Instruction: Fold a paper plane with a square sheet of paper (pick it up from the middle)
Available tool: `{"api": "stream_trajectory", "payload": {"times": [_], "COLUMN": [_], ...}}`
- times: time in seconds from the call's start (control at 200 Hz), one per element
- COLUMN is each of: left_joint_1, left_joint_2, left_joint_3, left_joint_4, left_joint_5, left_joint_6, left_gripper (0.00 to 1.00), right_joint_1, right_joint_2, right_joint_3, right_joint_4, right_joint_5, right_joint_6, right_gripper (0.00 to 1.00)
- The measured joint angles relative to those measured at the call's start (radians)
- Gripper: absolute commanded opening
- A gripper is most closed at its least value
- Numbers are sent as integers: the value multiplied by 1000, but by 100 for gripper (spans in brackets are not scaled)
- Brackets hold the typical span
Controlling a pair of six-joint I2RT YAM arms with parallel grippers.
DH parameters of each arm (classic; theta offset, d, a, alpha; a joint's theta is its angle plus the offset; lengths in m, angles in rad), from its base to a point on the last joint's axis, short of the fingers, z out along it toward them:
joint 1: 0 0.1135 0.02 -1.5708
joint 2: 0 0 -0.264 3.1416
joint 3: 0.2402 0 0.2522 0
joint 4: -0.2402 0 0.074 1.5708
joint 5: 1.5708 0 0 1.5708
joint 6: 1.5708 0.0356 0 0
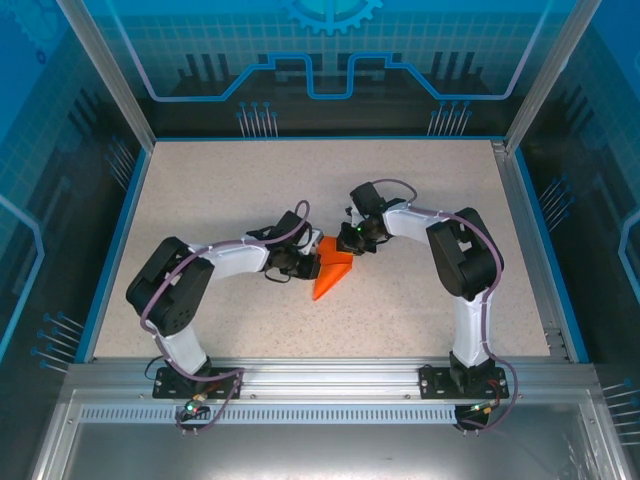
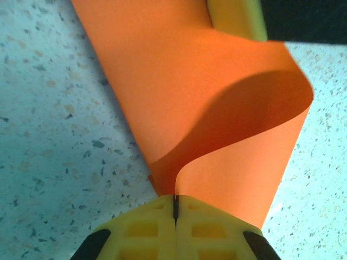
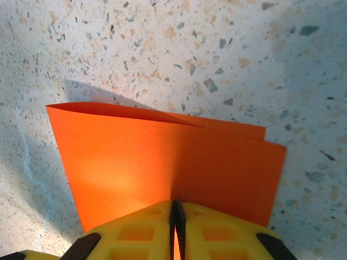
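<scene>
While both arms meet over the middle of the desk point(image 1: 200, 200), the left hand point(image 2: 174, 208) pinches one edge of the folded orange paper point(image 1: 332, 272), which bows up in a curl, and the right hand point(image 3: 175, 208), still part open, straddles its doubled layers from the other side, pointed end toward the bases

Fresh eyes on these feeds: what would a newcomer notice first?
The bright orange paper, folded to a point, stands out at the middle of the speckled table. The left gripper is shut on one edge, with the sheet bowing up in a curve beyond its yellow fingers. The right gripper, still part open, straddles doubled layers at another edge.
</scene>
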Motion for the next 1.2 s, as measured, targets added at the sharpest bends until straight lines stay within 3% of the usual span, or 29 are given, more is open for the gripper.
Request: {"api": "stream_trajectory", "payload": {"times": [1.195], "left_joint_1": [1], "left_joint_2": [31], "left_joint_3": [2], "left_joint_4": [-5], "left_joint_5": [51], "left_joint_6": [-3], "left_gripper": [0], "right_joint_1": [0], "right_joint_2": [0], "right_joint_3": [-1], "right_joint_4": [2], "right_joint_5": [0], "right_joint_6": [0], "right_gripper": [16]}}
